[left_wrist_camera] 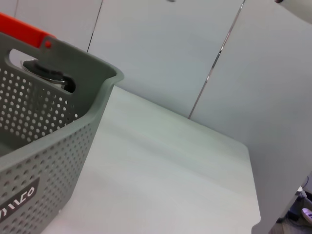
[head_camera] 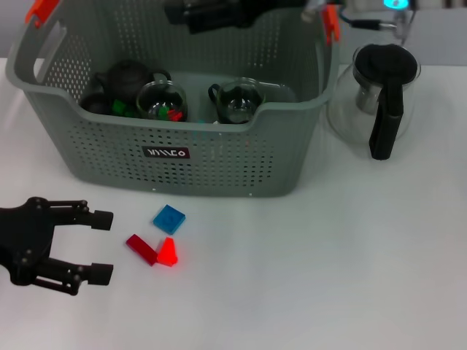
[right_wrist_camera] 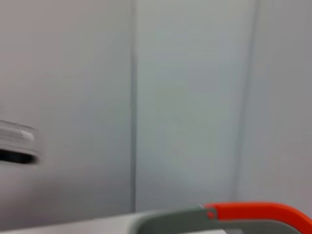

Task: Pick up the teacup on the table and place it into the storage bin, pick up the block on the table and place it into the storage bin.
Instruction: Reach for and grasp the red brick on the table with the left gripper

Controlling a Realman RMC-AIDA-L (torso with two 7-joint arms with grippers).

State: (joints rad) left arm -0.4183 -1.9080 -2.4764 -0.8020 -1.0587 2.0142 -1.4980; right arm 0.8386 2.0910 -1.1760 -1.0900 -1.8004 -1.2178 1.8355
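The grey-green storage bin (head_camera: 219, 164) stands at the back of the white table; its wall (left_wrist_camera: 44, 146) fills one side of the left wrist view. Two glass teacups (head_camera: 162, 100) (head_camera: 237, 100) sit inside it beside a black teapot (head_camera: 128, 79) and small blocks. On the table in front lie a blue block (head_camera: 168, 218), a dark red block (head_camera: 141, 249) and a bright red block (head_camera: 168, 252). My left gripper (head_camera: 109, 246) hovers above the table at the near left, open, its fingers pointing at the red blocks and a short way from them. My right gripper (head_camera: 211, 14) hangs above the bin's back rim.
A glass kettle (head_camera: 379, 95) with a black lid and handle stands to the right of the bin. Orange handle clips (head_camera: 332, 22) (right_wrist_camera: 258, 212) mark the bin's ends. White table surface stretches in front and to the right of the blocks.
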